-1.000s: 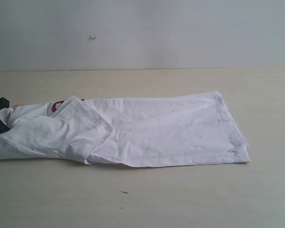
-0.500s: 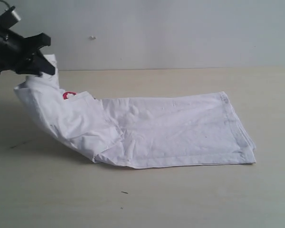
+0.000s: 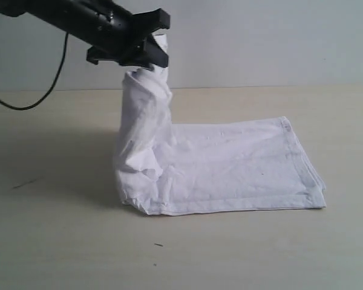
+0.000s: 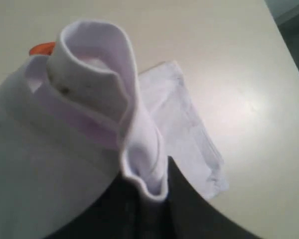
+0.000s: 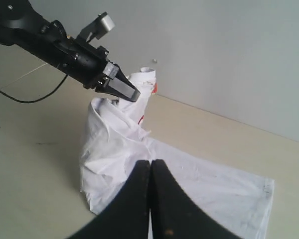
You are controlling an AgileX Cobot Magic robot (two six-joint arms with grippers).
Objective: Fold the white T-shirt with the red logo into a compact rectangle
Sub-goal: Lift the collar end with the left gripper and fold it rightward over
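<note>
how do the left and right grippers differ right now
The left gripper is clamped on the collar end of the white T-shirt, holding that end up in a column above the table. The right gripper holds nothing, with its jaws pressed together. The left one shows in the exterior view, above the shirt, and the right one does not appear there at all. Both are black and closed.

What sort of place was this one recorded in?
Most likely a robotics lab bench, not a home: a bare pale table, a plain blank wall behind it, and a black cabled arm whose left gripper holds up the white T-shirt.
</note>
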